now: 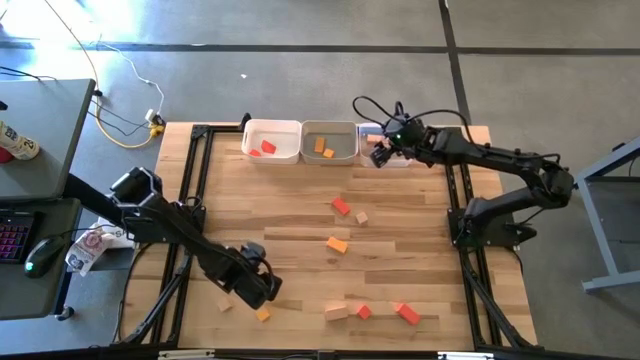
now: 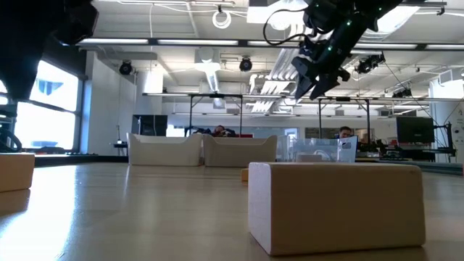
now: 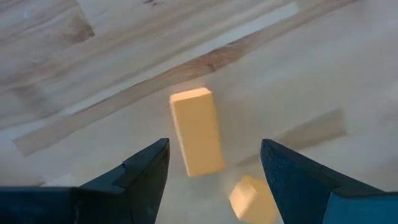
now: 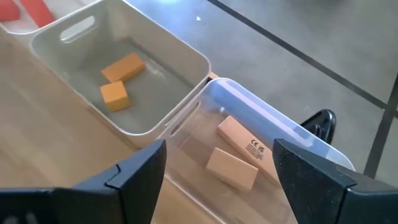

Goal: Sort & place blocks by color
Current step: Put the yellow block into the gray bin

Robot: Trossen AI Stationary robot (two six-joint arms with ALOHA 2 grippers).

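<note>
Orange-yellow bar [image 3: 196,131] lies near the table's front-left corner between my left gripper's [image 3: 213,163] spread, empty fingers, so closing on it comes next, while my right gripper [image 4: 217,163], released, hovers over the clear bin [image 4: 267,118] at the back edge.

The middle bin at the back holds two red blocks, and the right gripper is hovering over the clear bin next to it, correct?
Not quite. The two blocks in the middle bin are orange-yellow, not red, as the right wrist view shows. The rest holds: the right gripper hovers over the clear bin.
</note>
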